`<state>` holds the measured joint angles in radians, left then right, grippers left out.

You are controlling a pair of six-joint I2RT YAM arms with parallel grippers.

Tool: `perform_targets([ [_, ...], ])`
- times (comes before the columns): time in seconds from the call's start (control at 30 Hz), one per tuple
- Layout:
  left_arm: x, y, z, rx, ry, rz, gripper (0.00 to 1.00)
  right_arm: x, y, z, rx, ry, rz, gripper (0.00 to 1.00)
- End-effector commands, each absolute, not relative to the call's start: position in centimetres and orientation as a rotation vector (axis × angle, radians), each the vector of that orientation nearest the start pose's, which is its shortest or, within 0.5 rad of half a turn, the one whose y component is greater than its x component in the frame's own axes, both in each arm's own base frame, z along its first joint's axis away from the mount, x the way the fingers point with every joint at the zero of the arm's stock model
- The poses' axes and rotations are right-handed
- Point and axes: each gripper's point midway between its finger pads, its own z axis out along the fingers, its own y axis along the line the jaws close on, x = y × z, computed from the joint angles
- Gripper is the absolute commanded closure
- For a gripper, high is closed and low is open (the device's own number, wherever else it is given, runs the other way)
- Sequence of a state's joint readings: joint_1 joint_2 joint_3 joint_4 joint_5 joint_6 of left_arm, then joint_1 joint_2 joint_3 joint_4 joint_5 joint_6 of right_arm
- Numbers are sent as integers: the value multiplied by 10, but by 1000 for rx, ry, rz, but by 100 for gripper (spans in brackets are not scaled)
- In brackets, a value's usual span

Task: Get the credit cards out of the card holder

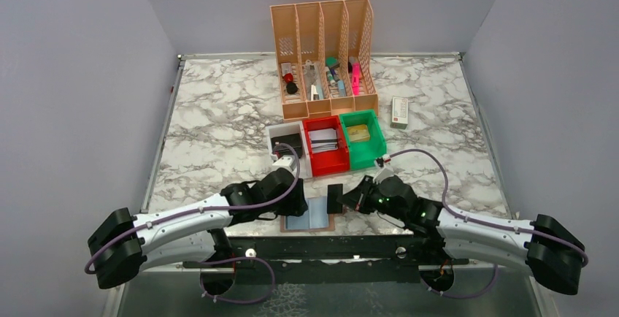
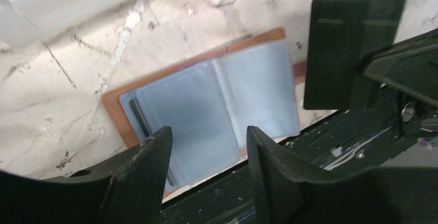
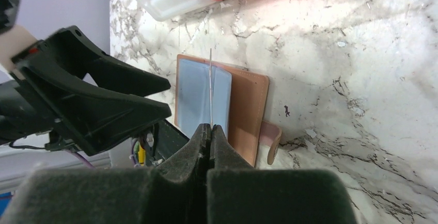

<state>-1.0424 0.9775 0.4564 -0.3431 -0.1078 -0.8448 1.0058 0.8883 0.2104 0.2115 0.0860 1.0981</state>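
Observation:
The tan-brown card holder [image 1: 286, 224] lies open at the table's near edge, its bluish clear sleeves [image 2: 206, 97] facing up inside the brown border [image 2: 111, 105]. A dark strip [image 2: 138, 118] shows in its left pocket. My right gripper [image 3: 210, 127] is shut on a dark credit card [image 2: 354, 48], held upright above the holder's right side and seen edge-on [image 3: 210, 87] in the right wrist view. My left gripper [image 2: 209, 136] hovers over the holder's near left part, open, with nothing between its fingers. From above, the card [image 1: 335, 198] stands between the left gripper [image 1: 298, 204] and the right gripper [image 1: 350, 199].
White [image 1: 274, 136], red [image 1: 327, 162] and green [image 1: 374, 145] bins stand just behind the holder. An orange desk organiser [image 1: 325, 58] with pens is at the back. A small white box [image 1: 399, 112] sits to the right. A black rail [image 1: 328, 245] borders the near edge.

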Motion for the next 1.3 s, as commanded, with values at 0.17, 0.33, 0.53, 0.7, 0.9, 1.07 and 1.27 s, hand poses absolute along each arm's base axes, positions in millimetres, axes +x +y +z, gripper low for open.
perform_targets([
  [0.17,155,-215,88,222,2459,-441,27,148,255,84,150,2221,1110,99],
  [0.33,172,-198,110,190,2408,-331,19,147,256,83,142,2222,1116,99],
  [0.53,202,-151,131,84,2353,-199,13,146,258,83,133,2225,1125,99],
  [0.7,217,-111,143,-45,2275,-123,10,145,259,84,123,2227,1128,99],
  [0.9,220,-102,156,-40,2211,-100,9,146,261,89,90,2215,1128,99],
  [1.07,222,-101,154,-49,2194,-100,9,152,265,101,16,2175,1103,99],
  [1.27,222,-107,144,-14,2240,-94,8,164,278,122,-154,2104,1042,99],
])
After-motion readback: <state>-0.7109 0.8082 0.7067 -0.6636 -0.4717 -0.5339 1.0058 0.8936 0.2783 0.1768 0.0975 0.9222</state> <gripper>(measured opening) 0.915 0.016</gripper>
